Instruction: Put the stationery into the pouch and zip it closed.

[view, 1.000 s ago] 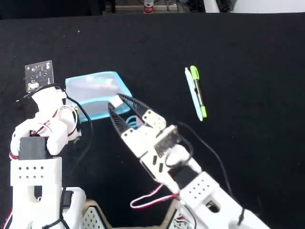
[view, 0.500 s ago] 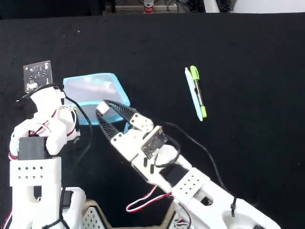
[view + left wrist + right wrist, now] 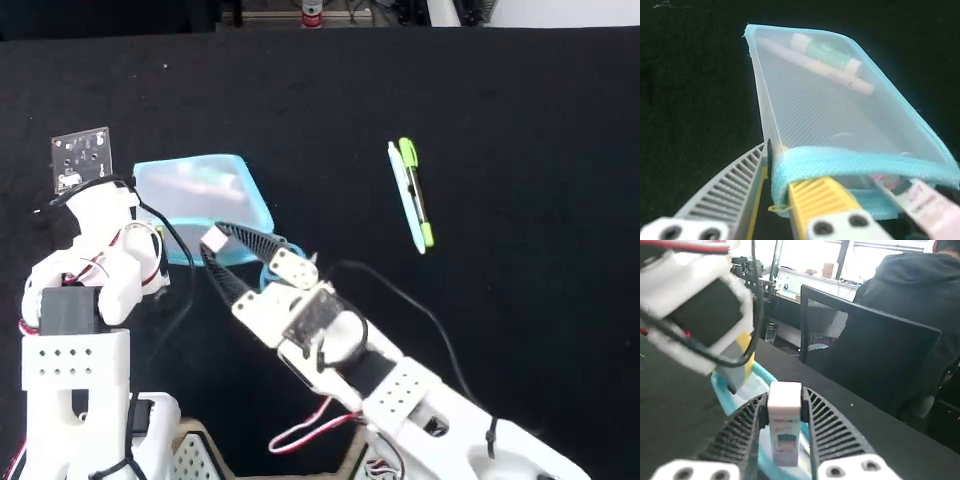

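The light-blue mesh pouch (image 3: pixel 200 200) lies at the left of the black table, and my left gripper (image 3: pixel 152 238) is shut on its near edge. In the left wrist view the yellow finger (image 3: pixel 816 199) pinches the pouch's blue rim (image 3: pixel 850 165), and a white pen (image 3: pixel 815 67) and a green-and-white stick (image 3: pixel 827 52) lie inside. My right gripper (image 3: pixel 210 247) is shut on a small white eraser (image 3: pixel 213 240) at the pouch's near edge. The eraser (image 3: pixel 784 422) stands upright between the black ribbed fingers (image 3: pixel 827 432). A green pen (image 3: pixel 416 190) and a white-and-blue pen (image 3: pixel 405 195) lie together at the right.
The left arm's base (image 3: pixel 75 370) stands at the near left, with its wrist camera board (image 3: pixel 80 158) beside the pouch. The right arm's body (image 3: pixel 400 390) runs diagonally across the near middle. Bare black table lies between the pouch and the two pens.
My right gripper has carried the eraser to the left and a little nearer, along the pouch's near edge. The pouch has shifted slightly left. The left arm has stayed put.
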{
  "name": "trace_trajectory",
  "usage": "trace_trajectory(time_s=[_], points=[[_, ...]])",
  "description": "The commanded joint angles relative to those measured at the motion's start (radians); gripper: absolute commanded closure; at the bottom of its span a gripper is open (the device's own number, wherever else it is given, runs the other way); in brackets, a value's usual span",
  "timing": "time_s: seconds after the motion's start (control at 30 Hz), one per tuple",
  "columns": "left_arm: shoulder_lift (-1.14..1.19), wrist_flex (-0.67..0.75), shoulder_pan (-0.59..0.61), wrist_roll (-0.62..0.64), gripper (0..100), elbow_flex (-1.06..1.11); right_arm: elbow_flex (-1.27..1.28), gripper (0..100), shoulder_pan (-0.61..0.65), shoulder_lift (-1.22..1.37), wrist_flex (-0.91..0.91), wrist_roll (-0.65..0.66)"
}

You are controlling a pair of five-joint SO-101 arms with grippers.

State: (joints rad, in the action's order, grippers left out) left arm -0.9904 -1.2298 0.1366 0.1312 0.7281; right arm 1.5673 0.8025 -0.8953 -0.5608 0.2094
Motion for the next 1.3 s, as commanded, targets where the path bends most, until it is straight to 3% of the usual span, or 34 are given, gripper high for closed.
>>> trace_trajectory(time_s=[0.0, 0.23, 0.47, 0.63, 0.73, 0.83, 1.07, 1.27], points=[[-0.008, -0.003, -0.004, -0.003, 97, -0.018, 0.079, 98.7, 0.014, -0.108, -0.015, 0.025], [-0.008, -0.003, -0.004, -0.003, 97, -0.019, 0.088, 98.7, 0.014, -0.232, 0.106, 0.028], [-0.008, -0.003, -0.004, -0.003, 97, -0.021, -0.14, 93.6, 0.018, -0.236, 0.568, 0.015], [-0.008, -0.003, -0.004, -0.003, 97, -0.019, -0.335, 77.4, 0.017, -0.236, 0.916, -0.212], [-0.008, -0.003, -0.004, -0.003, 97, -0.019, -0.409, 76.6, 0.018, -0.236, 1.033, -0.269], [-0.008, -0.003, -0.004, -0.003, 97, -0.018, -0.461, 80.5, 0.005, -0.243, 1.039, -0.267], [-0.008, -0.003, -0.004, -0.003, 97, -0.016, -0.677, 95.0, -0.193, -0.236, 1.195, -0.186], [-0.008, -0.003, -0.004, -0.005, 97, -0.016, -0.918, 94.2, -0.47, -0.148, 1.496, -0.242]])
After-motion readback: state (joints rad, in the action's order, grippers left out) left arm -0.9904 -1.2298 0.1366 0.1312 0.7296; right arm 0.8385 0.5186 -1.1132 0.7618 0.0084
